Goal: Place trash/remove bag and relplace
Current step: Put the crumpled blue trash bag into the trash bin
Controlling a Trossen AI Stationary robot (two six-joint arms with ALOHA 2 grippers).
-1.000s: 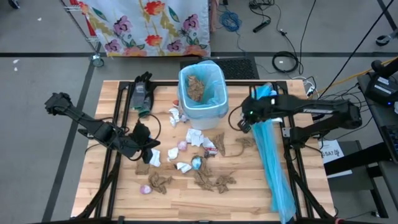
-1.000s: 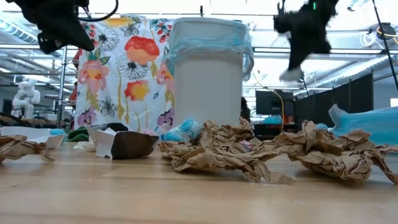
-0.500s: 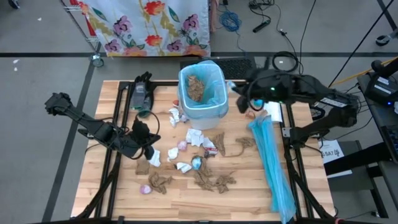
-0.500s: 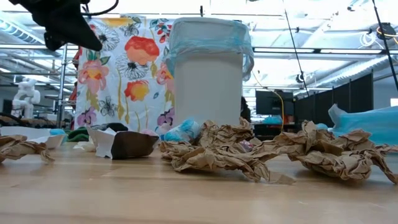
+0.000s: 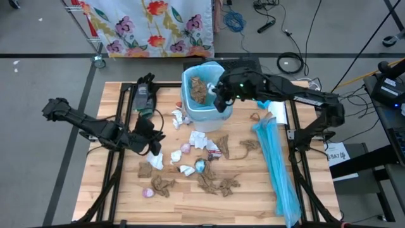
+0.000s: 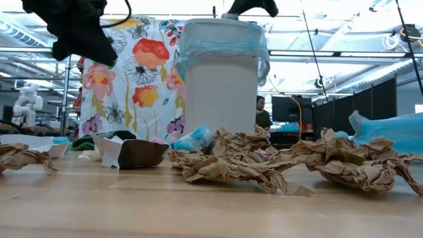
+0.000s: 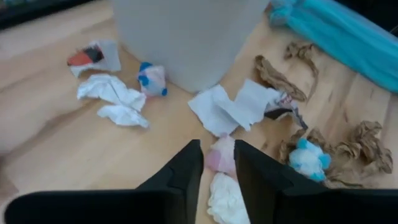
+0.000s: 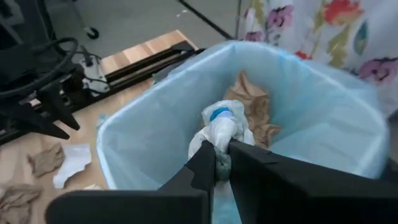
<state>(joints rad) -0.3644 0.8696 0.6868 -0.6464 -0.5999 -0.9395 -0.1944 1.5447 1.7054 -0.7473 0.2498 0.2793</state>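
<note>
You had the right gripper (image 8: 222,163) pinching a white tissue wad (image 8: 219,126) over the lined bin (image 5: 205,114) to drop it in — left gripper (image 7: 217,167) hung part-open, empty, above the table scraps.

The bin (image 5: 205,95) is standing near the table's (image 5: 114,202) far edge, with the right gripper (image 5: 219,100) hanging over its open mouth, blocking entry from above. Scraps (image 5: 218,185) are crowding the table's middle. A long blue plastic sheet (image 5: 278,168) is lying along the right edge. The left gripper (image 5: 154,144) is hovering over the left side. The near left corner is lying bare.
</note>
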